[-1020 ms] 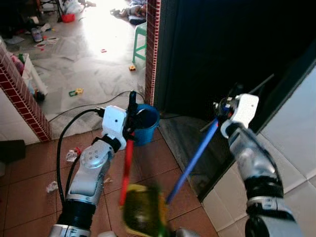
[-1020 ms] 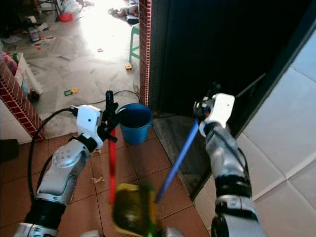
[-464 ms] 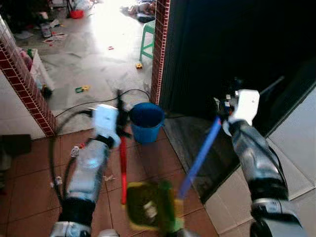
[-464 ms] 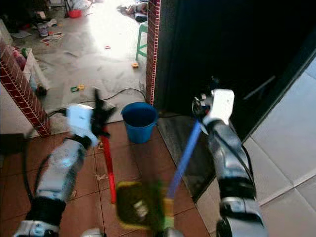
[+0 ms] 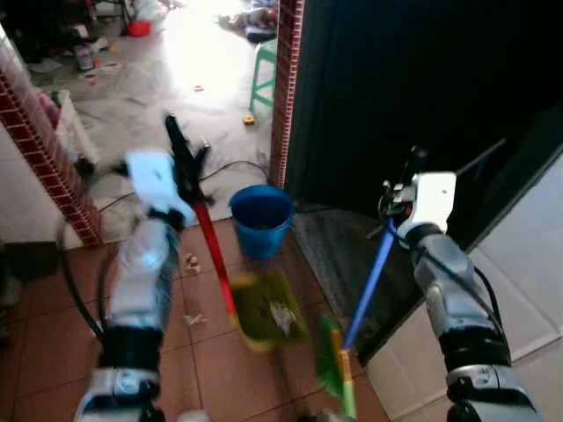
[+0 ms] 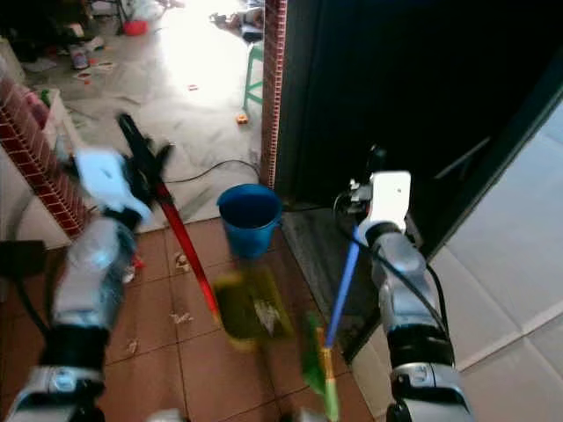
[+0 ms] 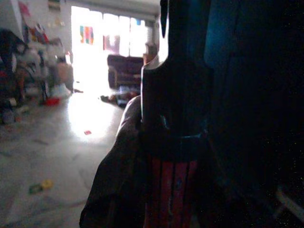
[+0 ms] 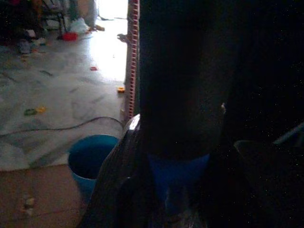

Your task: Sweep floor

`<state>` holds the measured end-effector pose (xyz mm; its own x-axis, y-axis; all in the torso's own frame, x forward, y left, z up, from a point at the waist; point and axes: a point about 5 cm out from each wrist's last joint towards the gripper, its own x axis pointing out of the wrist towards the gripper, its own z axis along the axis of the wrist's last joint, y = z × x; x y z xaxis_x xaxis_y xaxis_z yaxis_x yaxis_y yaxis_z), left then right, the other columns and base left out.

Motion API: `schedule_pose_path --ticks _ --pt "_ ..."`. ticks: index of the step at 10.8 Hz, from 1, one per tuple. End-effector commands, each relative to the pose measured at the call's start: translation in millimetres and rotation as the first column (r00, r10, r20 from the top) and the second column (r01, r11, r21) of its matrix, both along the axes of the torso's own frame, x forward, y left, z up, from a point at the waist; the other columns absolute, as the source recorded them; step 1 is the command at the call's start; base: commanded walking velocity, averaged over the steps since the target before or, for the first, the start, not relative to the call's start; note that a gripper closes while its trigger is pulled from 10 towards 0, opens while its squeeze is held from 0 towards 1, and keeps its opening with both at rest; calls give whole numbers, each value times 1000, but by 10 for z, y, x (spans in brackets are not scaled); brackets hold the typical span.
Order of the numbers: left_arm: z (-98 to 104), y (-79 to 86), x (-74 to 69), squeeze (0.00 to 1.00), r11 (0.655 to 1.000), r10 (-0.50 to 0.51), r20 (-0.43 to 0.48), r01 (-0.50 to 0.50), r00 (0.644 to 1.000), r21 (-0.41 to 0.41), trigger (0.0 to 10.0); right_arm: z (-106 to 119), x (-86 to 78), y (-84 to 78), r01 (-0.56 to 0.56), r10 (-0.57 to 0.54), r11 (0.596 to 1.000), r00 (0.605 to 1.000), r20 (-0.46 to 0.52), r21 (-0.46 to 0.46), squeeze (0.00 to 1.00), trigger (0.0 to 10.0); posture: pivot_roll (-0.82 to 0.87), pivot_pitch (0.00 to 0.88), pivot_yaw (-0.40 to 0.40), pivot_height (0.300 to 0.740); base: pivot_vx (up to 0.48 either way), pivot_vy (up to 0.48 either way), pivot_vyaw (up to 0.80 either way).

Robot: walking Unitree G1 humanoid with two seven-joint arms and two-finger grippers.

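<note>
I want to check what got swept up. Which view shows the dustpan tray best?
The left eye view: the yellow-green dustpan tray lies open with pale debris inside. The right eye view shows it blurrier. The left wrist view shows the red handle in the left hand.

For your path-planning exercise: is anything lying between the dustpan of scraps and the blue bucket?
Nothing visible does. The dustpan, held by the left claw, sits on bare tiles just short of the blue bucket.

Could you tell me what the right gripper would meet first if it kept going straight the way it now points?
The right gripper, shut on the blue broom handle, points level and forward toward the dark doorway. The way looks free into that opening, though its darkness hides depth. The blue bucket sits lower and aside.
</note>
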<state>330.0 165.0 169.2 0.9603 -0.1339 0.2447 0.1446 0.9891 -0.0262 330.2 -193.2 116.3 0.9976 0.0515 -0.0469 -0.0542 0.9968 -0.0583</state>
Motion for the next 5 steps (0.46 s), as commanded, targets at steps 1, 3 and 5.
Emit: schedule_pose_path --ticks 1,3,5 --pt "293 1 17 0 1000 1 123 1 992 -9 10000 32 8 -31 12 -11 1000 1000 20 -26 0 10000 -18 0 -47 740 435 0 0" --pt "256 81 30 0 1000 22 113 -21 993 -5 10000 133 25 -97 45 -38 997 994 102 -69 0 10000 -23 0 -42 740 433 0 0" --pt "355 129 46 0 998 53 143 -49 988 -28 10000 49 1 -147 51 -46 995 996 72 -82 0 10000 -26 0 -42 740 429 0 0"
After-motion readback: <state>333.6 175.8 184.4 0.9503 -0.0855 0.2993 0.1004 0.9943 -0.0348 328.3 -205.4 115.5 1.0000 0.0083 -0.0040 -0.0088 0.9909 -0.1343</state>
